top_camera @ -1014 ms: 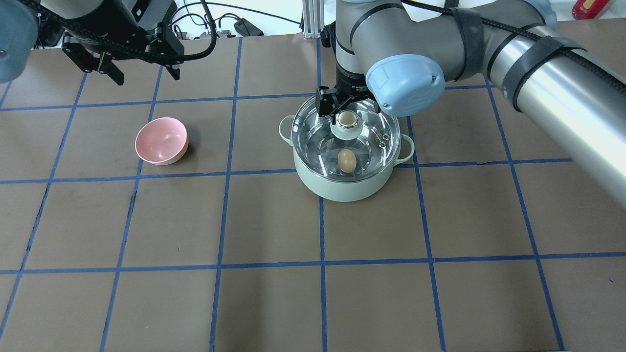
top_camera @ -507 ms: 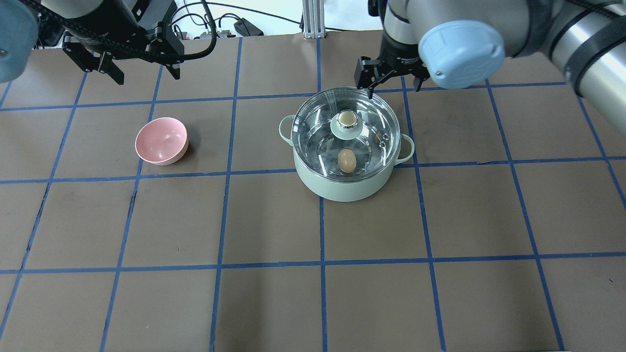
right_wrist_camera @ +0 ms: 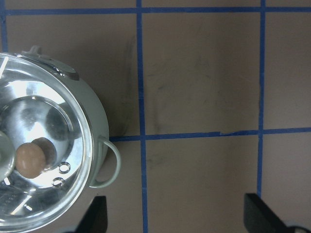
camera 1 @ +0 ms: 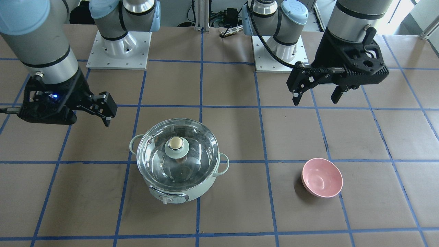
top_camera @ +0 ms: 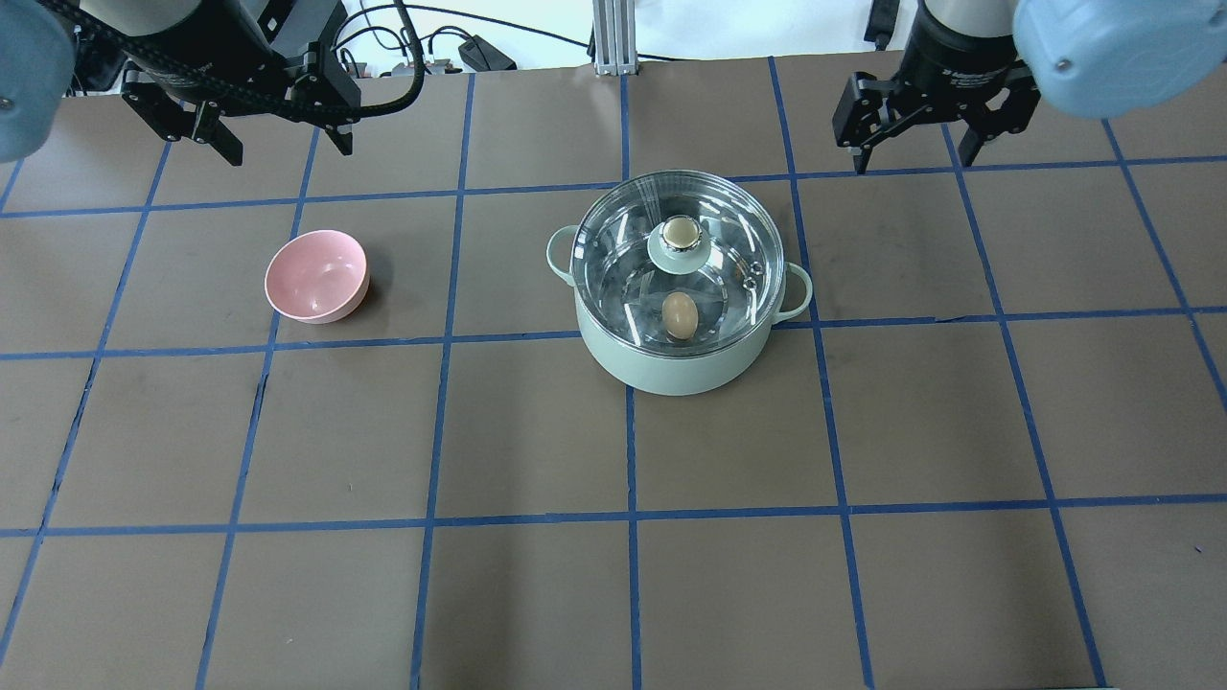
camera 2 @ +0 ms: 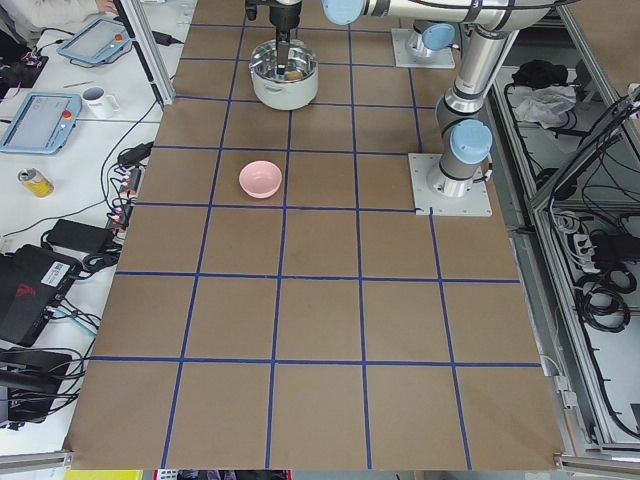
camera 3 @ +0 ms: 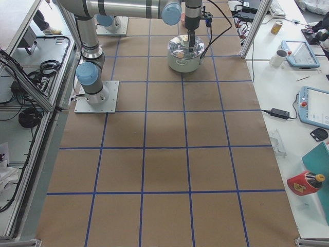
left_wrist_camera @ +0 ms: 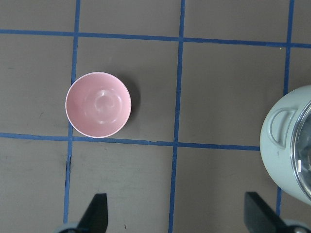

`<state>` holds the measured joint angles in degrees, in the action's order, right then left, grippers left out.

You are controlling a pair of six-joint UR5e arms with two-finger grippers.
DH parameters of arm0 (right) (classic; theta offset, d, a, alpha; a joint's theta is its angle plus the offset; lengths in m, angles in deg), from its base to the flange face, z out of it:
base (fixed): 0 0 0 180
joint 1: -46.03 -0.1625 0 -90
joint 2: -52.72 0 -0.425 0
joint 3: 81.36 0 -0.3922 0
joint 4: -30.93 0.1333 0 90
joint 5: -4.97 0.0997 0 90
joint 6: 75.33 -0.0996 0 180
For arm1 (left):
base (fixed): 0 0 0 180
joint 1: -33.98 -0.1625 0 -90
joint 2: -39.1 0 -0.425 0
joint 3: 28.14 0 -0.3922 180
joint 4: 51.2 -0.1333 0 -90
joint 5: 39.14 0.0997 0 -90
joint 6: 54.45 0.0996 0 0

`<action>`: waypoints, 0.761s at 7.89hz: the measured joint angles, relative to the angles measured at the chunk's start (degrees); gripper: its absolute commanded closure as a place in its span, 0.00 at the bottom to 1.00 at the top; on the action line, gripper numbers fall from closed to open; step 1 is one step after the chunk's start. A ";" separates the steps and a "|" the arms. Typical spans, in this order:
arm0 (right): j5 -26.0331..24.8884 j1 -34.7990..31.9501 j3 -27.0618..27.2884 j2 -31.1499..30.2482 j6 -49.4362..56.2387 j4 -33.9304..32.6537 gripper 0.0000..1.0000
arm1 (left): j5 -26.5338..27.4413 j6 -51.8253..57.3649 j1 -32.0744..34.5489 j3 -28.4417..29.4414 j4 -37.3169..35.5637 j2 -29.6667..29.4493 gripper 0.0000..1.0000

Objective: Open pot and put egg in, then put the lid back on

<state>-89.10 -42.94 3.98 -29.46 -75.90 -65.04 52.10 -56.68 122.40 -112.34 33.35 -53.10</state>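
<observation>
The mint-green pot [top_camera: 671, 369] stands near the table's middle with the glass lid [top_camera: 623, 254] seated on it. Through the glass I see the tan egg [top_camera: 680, 315] lying on the steel bottom, and the right wrist view shows the egg [right_wrist_camera: 32, 158] too. My right gripper [top_camera: 911, 153] hangs open and empty, beyond the pot and to its right, well clear of the lid's beige knob [top_camera: 682, 233]. My left gripper [top_camera: 288, 151] hovers open and empty at the far left, beyond the pink bowl.
A pink bowl [top_camera: 317, 275] sits empty to the left of the pot, also below the left wrist camera as the bowl [left_wrist_camera: 98, 105]. Blue tape lines grid the brown table [top_camera: 613, 575]. Cables and arm bases lie along the far edge.
My right gripper has let go of the lid's knob and pulled up and away to the far right. The lid stays on the pot. The left arm has not moved.
</observation>
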 measured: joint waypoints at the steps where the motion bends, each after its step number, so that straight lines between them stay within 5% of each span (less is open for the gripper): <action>1: -0.52 1.74 0.00 -1.24 0.07 2.07 0.00 | 0.04 -0.02 0.00 0.00 -0.04 0.00 0.00; 6: 0.20 3.84 0.24 -2.20 0.24 4.21 0.00 | 0.40 0.28 -0.10 0.00 -0.05 0.06 0.00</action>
